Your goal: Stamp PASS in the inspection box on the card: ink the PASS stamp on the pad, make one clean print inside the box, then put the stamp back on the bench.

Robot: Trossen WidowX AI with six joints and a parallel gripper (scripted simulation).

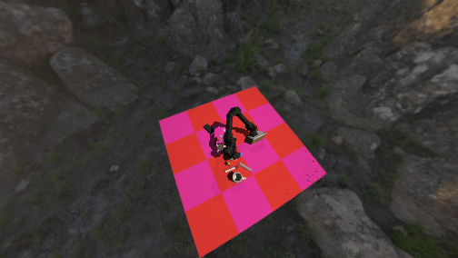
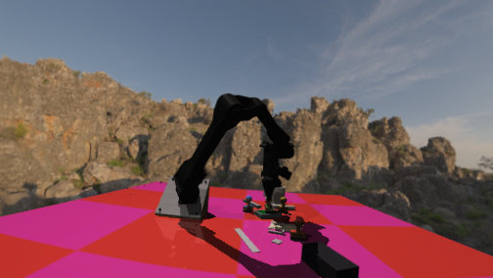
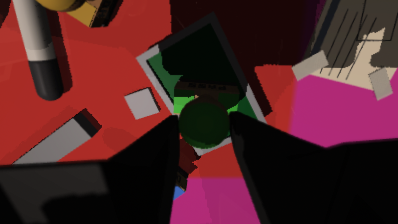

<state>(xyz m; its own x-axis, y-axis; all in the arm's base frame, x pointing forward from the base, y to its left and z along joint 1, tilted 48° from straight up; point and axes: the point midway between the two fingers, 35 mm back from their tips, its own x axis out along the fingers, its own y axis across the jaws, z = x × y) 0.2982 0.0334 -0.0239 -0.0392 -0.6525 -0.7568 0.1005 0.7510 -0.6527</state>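
Observation:
My gripper (image 3: 204, 121) (image 2: 268, 200) is shut on a stamp with a round dark green knob (image 3: 204, 125). The stamp's body stands beyond the knob in the wrist view, with small lettering I cannot read. The grey-rimmed green ink pad (image 3: 150, 52) (image 2: 263, 214) is directly below, and the stamp overlaps its near part. The stamp's underside is hidden, so I cannot tell whether it touches the pad. The pale card (image 3: 368, 56) (image 2: 278, 226) lies to the right in the wrist view, partly in shadow. Its outlined box (image 3: 375, 40) is near the upper right corner.
A blue-knobbed stamp (image 2: 248, 201), a yellow-knobbed stamp (image 2: 283, 201) and a reddish-brown stamp (image 2: 298, 227) stand around the pad and card. A marker (image 3: 42, 45), white block (image 3: 142, 103) and grey bar (image 3: 55, 142) lie left in the wrist view. A mug (image 1: 237, 177) and black block (image 2: 330, 259) also stand here.

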